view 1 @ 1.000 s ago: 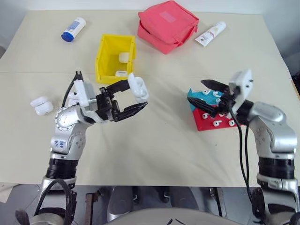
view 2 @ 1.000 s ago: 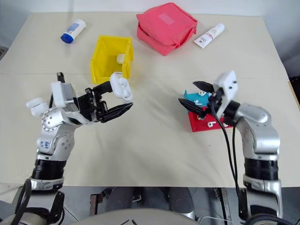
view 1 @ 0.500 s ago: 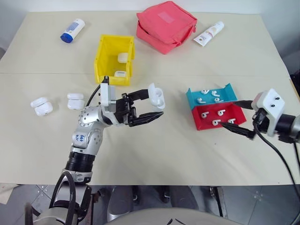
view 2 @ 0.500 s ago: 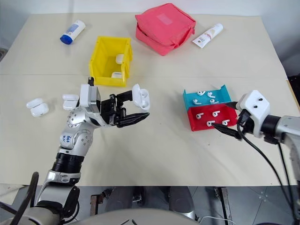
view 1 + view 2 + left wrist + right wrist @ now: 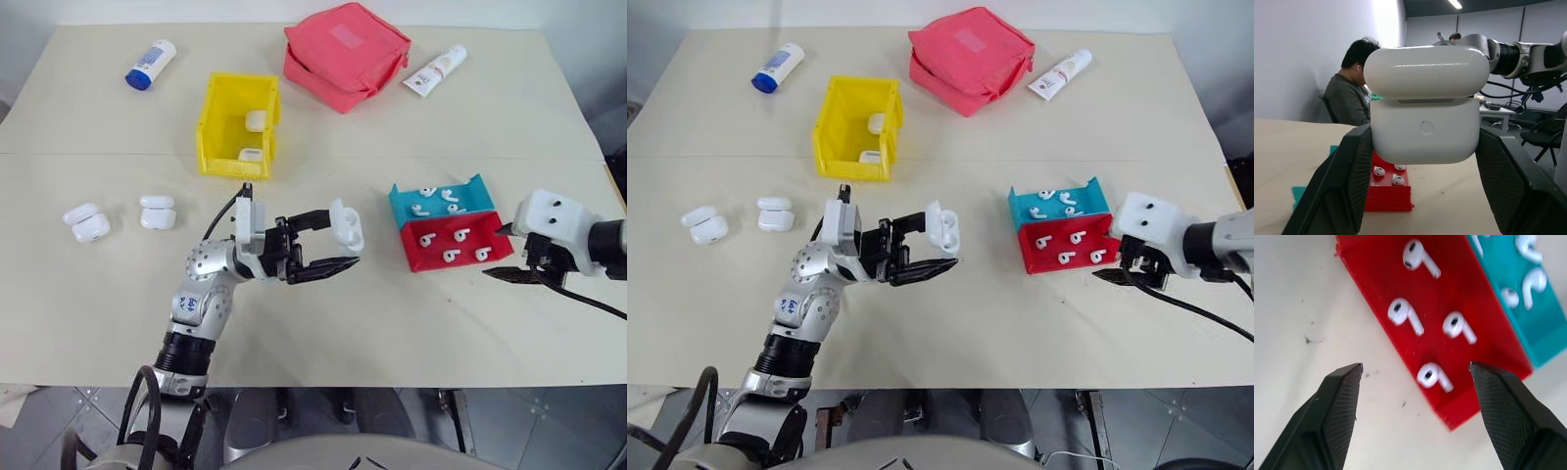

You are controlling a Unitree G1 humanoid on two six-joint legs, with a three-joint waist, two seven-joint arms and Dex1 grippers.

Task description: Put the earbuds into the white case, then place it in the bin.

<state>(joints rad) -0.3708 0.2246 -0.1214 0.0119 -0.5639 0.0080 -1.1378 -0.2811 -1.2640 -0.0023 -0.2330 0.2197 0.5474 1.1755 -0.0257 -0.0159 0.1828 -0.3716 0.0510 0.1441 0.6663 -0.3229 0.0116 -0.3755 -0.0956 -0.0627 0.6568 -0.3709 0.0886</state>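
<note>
L gripper (image 5: 338, 251) clamped on case (image 5: 347, 224), held above table (image 5: 411, 333) near centre, fingers pointing toward R side. Left wrist view: case (image 5: 1425, 117) sits between both pads, lid up and ajar, a thin gap at the seam; cannot tell what is inside.

R gripper (image 5: 1415, 369) spread wide, nothing between fingers. It hangs at the near-right edge of red tray (image 5: 456, 242), tips over bare table just beside tray corner. Right wrist view: four earbuds (image 5: 1435, 376) in red tray, more in teal tray (image 5: 1528, 298) touching it on the far side. Head view: teal tray (image 5: 441, 198) behind red, both holding loose buds.

Bin (image 5: 238, 124) at table's far-left centre, well apart from held case; two white cases lie inside it. Two more cases (image 5: 157, 211) with lids open on table, L of the arm. Red pouch (image 5: 346, 54) beyond bin, tube (image 5: 436, 70) to its R, blue-capped bottle (image 5: 152, 63) far L.

Seated person (image 5: 1352, 93) in background of left wrist view.
</note>
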